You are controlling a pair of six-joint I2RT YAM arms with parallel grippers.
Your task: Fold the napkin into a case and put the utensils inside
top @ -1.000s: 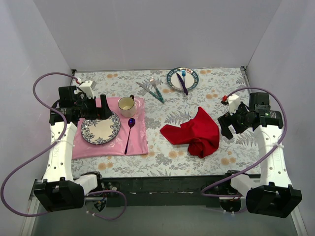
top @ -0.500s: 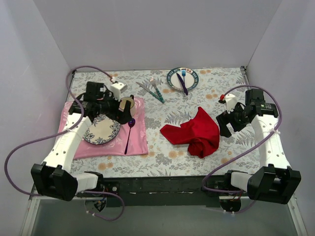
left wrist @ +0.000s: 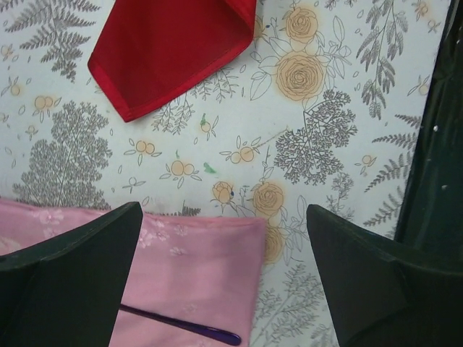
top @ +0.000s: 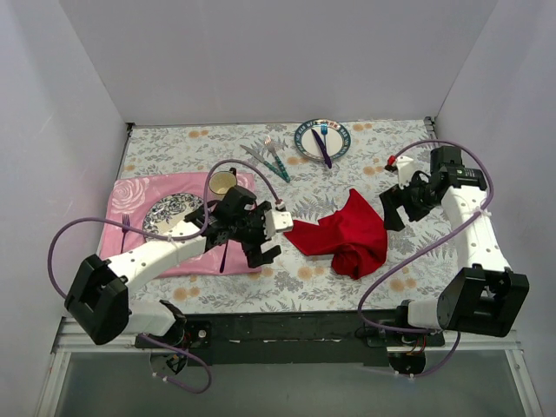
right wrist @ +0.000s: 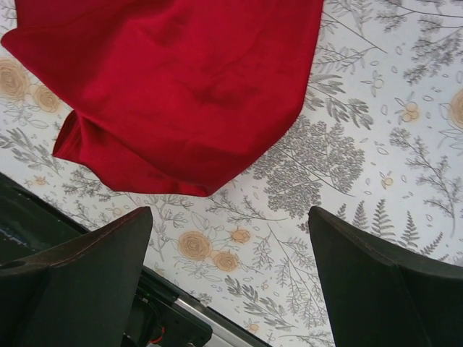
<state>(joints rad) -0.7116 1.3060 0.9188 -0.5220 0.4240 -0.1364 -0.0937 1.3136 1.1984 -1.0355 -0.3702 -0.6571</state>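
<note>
The red napkin (top: pixel 343 233) lies crumpled on the floral tablecloth, right of centre. My left gripper (top: pixel 265 234) hovers open over the pink mat's near right corner, just left of the napkin's left corner (left wrist: pixel 173 58), with nothing between its fingers (left wrist: pixel 65 282). Just right of the napkin, my right gripper (top: pixel 391 208) is open and empty, and the cloth (right wrist: pixel 181 87) fills the top of its wrist view. The utensils (top: pixel 271 159), a fork and knife with teal handles, lie side by side at the back centre, far from both grippers.
The pink placemat (top: pixel 139 195) on the left holds a patterned plate (top: pixel 174 215), a cup (top: pixel 223 182) and a purple spoon (left wrist: pixel 181 327). A round plate (top: pixel 304 143) with a blue fork and purple knife sits at the back. The table's dark front edge (right wrist: pixel 43 238) is close.
My left arm has swung from the mat's far left side across the mat to the napkin's left corner. My right gripper has shifted slightly towards the back. Both stayed open.
</note>
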